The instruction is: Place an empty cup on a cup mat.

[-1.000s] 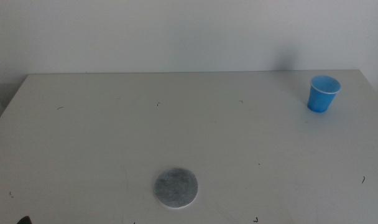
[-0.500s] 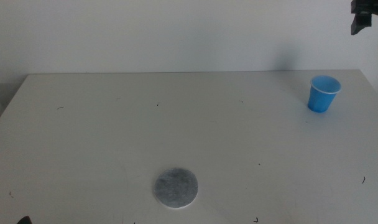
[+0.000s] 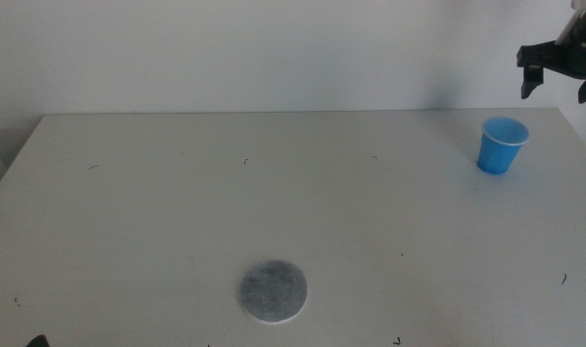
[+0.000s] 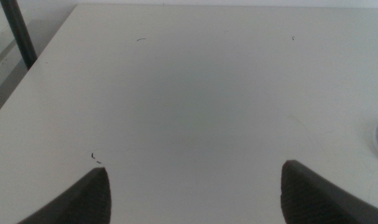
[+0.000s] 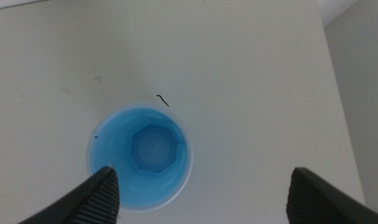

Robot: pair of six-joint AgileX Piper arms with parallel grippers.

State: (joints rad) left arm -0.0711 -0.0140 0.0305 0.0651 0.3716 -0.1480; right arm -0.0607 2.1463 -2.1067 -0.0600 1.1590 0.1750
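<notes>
Because the cup (image 3: 502, 145) stands upright at the table's (image 3: 274, 193) far right corner, well apart from the mat (image 3: 273, 290) near the front edge, the right gripper (image 3: 561, 75) hovers above it, jaws spread wide and holding nothing, apparently lining up a grasp. While that arm works, the left gripper (image 4: 195, 186) waits low over bare table, also wide open and empty; no brand, label or writing is legible anywhere.

We see the cup (image 5: 140, 157) as smooth bright blue plastic, faintly translucent, with a paler rolled rim and a moulded facetted floor inside. The cup mat (image 3: 273, 290) looks like mottled grey stone, marble-like, matt, with a pale edge. The table (image 3: 274, 193) is a smooth, matt off-white surface flecked with small dark marks. The right gripper (image 5: 201, 193) and left gripper (image 4: 195, 193) have dark jaws with a finely textured matt finish.
</notes>
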